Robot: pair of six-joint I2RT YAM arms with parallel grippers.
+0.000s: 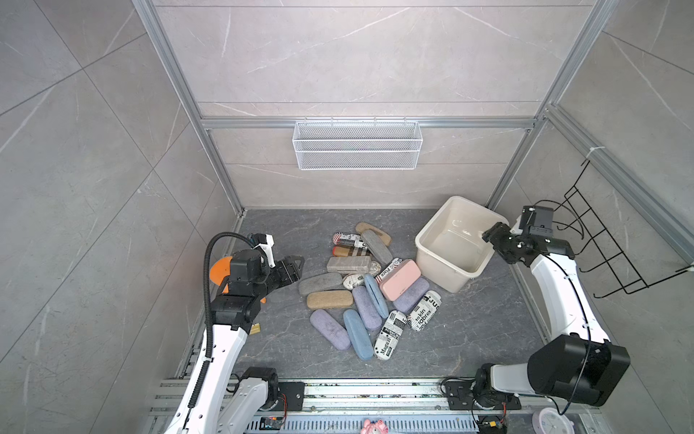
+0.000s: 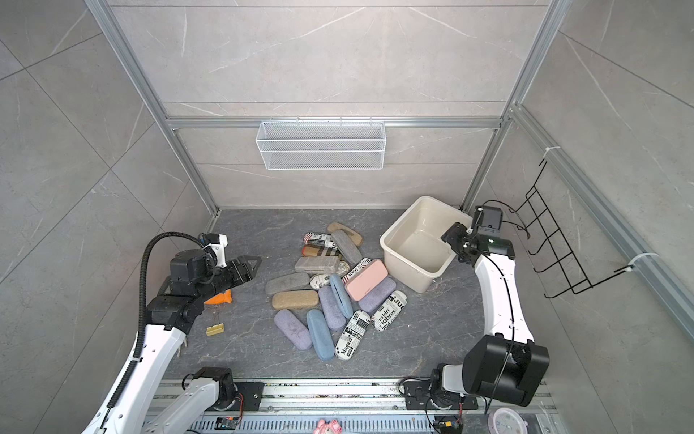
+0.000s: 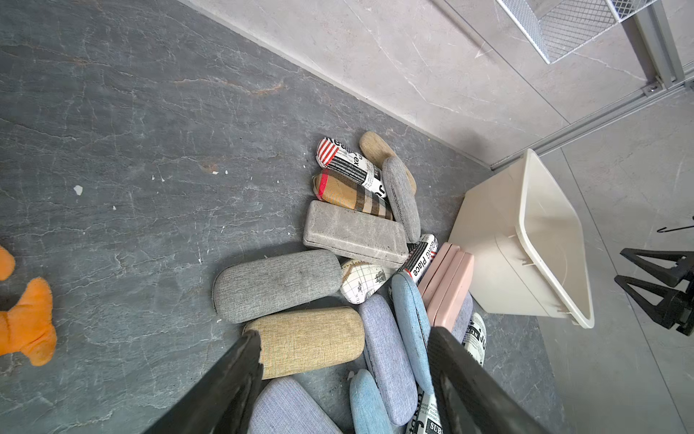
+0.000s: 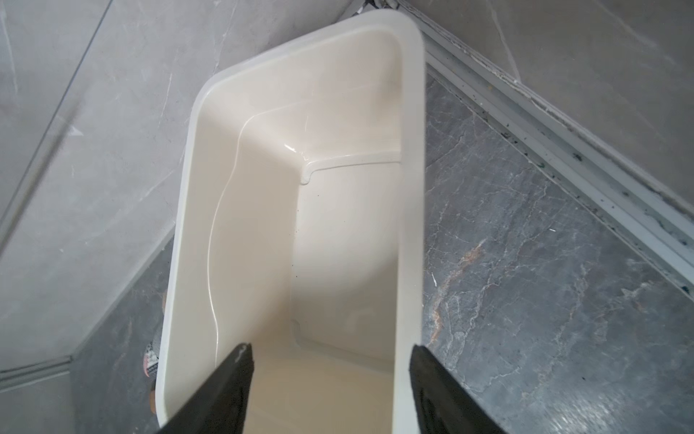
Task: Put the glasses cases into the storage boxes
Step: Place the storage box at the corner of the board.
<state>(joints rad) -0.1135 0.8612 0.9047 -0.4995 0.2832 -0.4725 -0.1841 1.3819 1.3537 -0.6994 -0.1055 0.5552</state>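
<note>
Several glasses cases lie piled on the dark floor in both top views, among them a grey one [image 1: 320, 283], a tan one [image 1: 329, 299], a pink one [image 1: 399, 279] and a newspaper-print one [image 1: 423, 311]. The cream storage box [image 1: 439, 270] stands at the pile's back right, its inside bare [image 4: 338, 244]. My left gripper [image 1: 298, 268] hovers open just left of the pile, above the tan case [image 3: 311, 338], holding nothing. My right gripper [image 1: 494, 246] is open at the box's right rim [image 4: 411, 188], one finger inside and one outside.
An orange plush toy [image 1: 219, 268] lies under the left arm, with a small yellow piece [image 2: 214, 329] nearer the front. A white wire mesh basket [image 1: 356, 144] hangs on the back wall and a black wire rack [image 1: 601, 240] on the right wall.
</note>
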